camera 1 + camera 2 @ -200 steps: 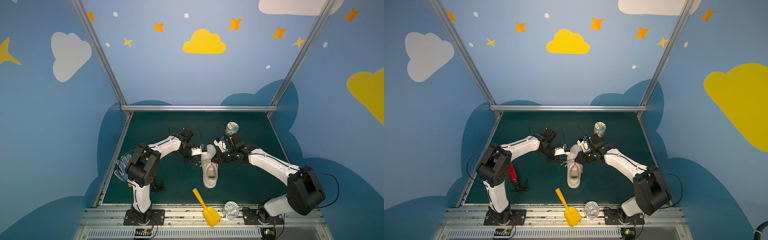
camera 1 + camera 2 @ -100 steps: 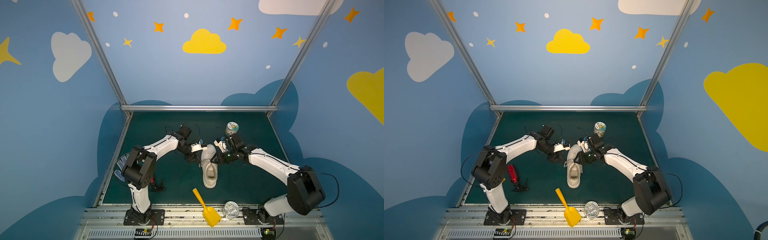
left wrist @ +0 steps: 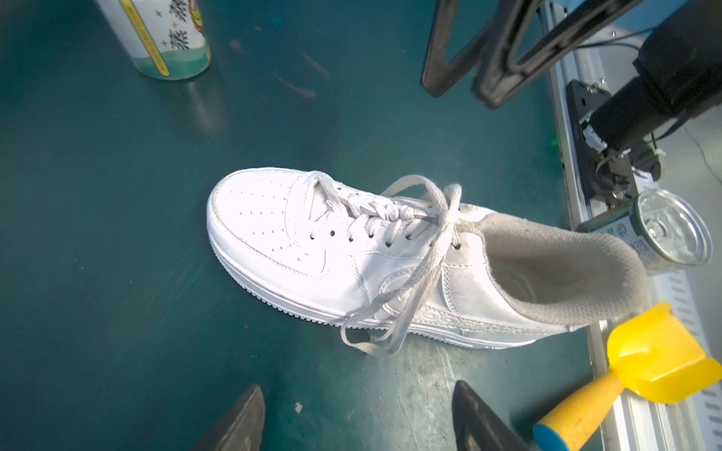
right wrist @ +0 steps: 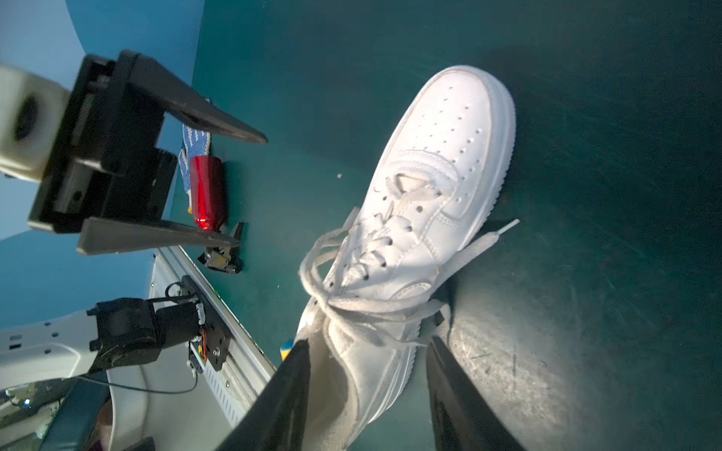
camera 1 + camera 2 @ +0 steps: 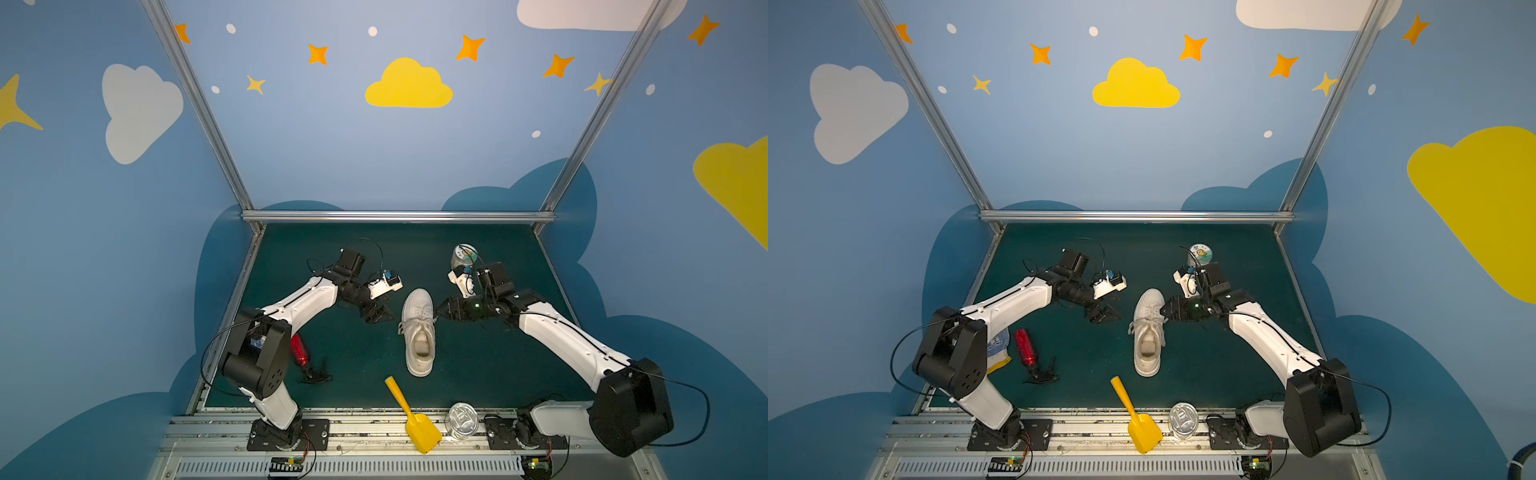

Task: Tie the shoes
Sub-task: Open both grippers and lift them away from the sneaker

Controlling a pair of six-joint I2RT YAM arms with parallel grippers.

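Left gripper (image 5: 383,316), right gripper (image 5: 441,311): both now spread, holding nothing; second ago both pinched at laces. Left backed clear of shoe; right tips just beside it. White low-top sneaker with thick sole (image 5: 419,332) sits mid green mat (image 5: 478,365), toe toward back wall. Flat white laces (image 3: 441,213) knotted at top eyelets, loops drooping over side: tie probably finished. Knot tightness unclear; heel cut off in right wrist view.

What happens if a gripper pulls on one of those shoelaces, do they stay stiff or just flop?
Probably floppy: the laces drape limply down the side of the shoe onto the mat. Likely easy to pinch without slipping, since they look flat and fuzzy. A hard tug might drag the shoe too, as nothing holds it down.
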